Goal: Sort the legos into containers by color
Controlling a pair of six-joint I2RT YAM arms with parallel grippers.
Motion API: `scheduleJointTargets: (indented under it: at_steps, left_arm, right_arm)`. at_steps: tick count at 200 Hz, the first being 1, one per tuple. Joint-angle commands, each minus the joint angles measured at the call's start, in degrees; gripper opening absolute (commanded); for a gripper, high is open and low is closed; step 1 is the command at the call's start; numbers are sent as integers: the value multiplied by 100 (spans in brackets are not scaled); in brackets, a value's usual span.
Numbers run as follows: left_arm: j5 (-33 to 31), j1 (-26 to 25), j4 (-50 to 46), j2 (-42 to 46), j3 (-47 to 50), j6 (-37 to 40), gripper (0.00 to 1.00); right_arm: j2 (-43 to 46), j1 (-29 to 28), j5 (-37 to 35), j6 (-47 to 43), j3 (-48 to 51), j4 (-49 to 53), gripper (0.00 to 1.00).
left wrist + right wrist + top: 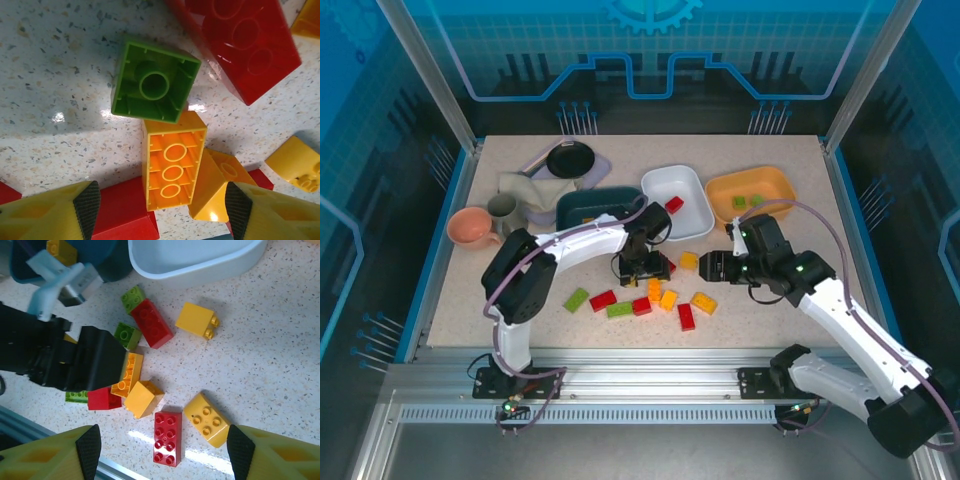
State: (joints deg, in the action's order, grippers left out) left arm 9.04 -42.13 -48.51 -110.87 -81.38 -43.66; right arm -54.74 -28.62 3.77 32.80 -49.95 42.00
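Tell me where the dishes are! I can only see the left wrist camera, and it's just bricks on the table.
Observer: In the top view, three dishes sit in a row past the brick pile: a dark teal dish, a white dish and a yellow-orange dish.
Operator: Is anything in the white one?
Observer: Yes, one red brick lies in it.
Operator: Where's the other gripper?
Observer: The right gripper is to the right of the pile, its fingers apart, holding nothing.
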Motion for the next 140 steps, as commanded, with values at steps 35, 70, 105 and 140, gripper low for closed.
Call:
scheduleJointTargets:
  at_steps: [35, 70, 105, 140]
  left_arm:
    - [-265, -199, -190, -501, -425, -130, 65]
    - [-322, -216, -190, -709, -506, -117, 57]
    - [-345, -228, -115, -816, -512, -75, 45]
    - [-519, -231, -126, -686, -532, -38, 32]
  right_arm:
    - [60, -38, 237, -37, 135, 2, 70]
    - [38, -38, 238, -79, 153, 30, 70]
    - [-10, -25, 281, -54, 144, -15, 70]
    - [-4, -22, 300, -44, 92, -8, 69]
